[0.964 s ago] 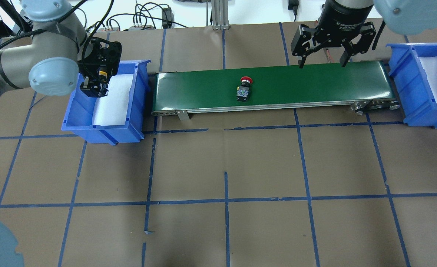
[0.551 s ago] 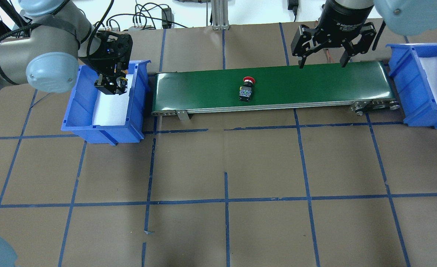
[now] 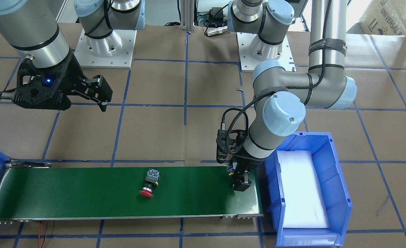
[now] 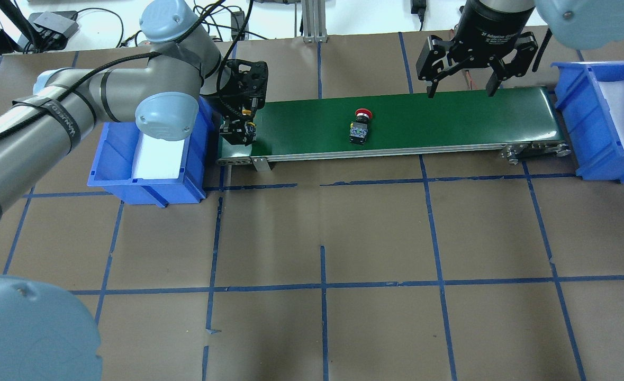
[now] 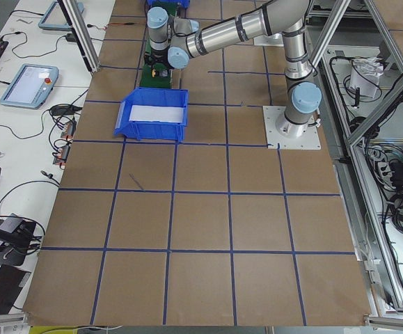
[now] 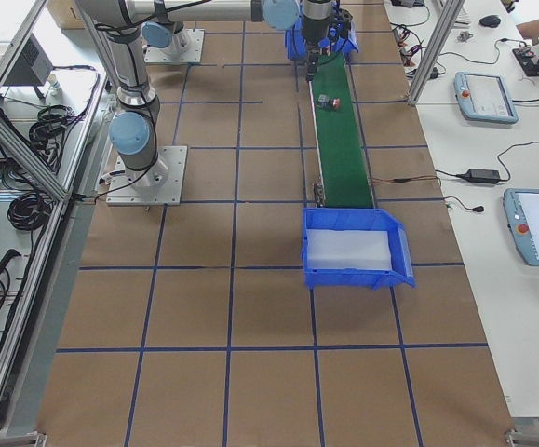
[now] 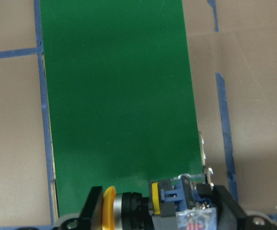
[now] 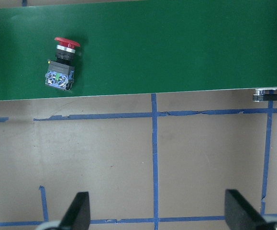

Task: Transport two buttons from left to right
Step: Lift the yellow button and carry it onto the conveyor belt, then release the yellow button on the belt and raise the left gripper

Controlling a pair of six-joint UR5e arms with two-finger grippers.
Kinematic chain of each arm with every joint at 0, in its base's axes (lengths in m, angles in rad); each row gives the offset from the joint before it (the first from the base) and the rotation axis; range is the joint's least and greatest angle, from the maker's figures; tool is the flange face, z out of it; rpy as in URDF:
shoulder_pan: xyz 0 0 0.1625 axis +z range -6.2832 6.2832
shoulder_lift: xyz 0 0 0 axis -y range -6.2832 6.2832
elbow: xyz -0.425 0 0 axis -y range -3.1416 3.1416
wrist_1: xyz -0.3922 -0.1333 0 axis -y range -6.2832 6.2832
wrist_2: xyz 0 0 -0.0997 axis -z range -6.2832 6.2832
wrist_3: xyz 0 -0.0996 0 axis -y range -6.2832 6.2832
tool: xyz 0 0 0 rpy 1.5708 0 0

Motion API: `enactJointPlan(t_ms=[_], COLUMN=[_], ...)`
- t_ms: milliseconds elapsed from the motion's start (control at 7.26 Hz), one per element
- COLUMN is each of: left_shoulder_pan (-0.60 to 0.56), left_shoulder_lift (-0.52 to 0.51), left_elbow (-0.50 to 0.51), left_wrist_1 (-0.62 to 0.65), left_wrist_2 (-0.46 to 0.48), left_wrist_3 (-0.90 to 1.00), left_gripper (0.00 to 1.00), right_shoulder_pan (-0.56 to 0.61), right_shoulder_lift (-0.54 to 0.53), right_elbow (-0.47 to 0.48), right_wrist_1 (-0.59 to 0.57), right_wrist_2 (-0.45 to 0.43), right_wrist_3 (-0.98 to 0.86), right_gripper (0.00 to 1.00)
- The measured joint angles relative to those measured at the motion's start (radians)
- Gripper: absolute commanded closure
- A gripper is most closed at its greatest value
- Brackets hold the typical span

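The red button (image 4: 360,127) lies on its side near the middle of the green conveyor belt (image 4: 449,116). It also shows in the front view (image 3: 150,184) and the right wrist view (image 8: 61,62). My left gripper (image 4: 239,133) is shut on the yellow button (image 7: 143,208) and holds it just above the belt's left end, cap and block lying sideways between the fingers. My right gripper (image 4: 460,93) is open and empty, hovering over the table in front of the belt, towards its right end.
A blue bin (image 4: 158,180) with a white foam liner stands at the belt's left end. A second blue bin (image 4: 592,153) with a white liner stands at the right end. Brown paper with blue tape lines covers the table.
My left gripper has moved right, out of the left bin to over the belt's left end, with the yellow button. The red button has shifted right on the belt. The right arm is still.
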Motion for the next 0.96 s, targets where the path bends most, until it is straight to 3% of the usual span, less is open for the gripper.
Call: enactJointPlan(t_ms=[138,275,964], left_shoulder_pan=[-0.004,-0.004,-0.006], left_shoulder_lift=[-0.017,-0.028,-0.004], left_elbow=[0.007,0.015,0.043], left_wrist_1=[0.004,0.006,-0.031], left_wrist_2=[0.001,0.002,0.008], left_wrist_3=[-0.002,-0.003,-0.022], left_gripper=[0.38,0.02,0.01], right_shoulder_pan=[-0.006,-0.010,0.001], right_shoulder_lift=[-0.001,-0.002,-0.002], right_elbow=[-0.001,-0.001,0.007], right_wrist_1=[0.005,0.006,-0.013], right_wrist_2=[-0.001,0.000,0.009], right_wrist_3=[0.000,0.003,0.007], right_gripper=[0.00,0.00,0.00])
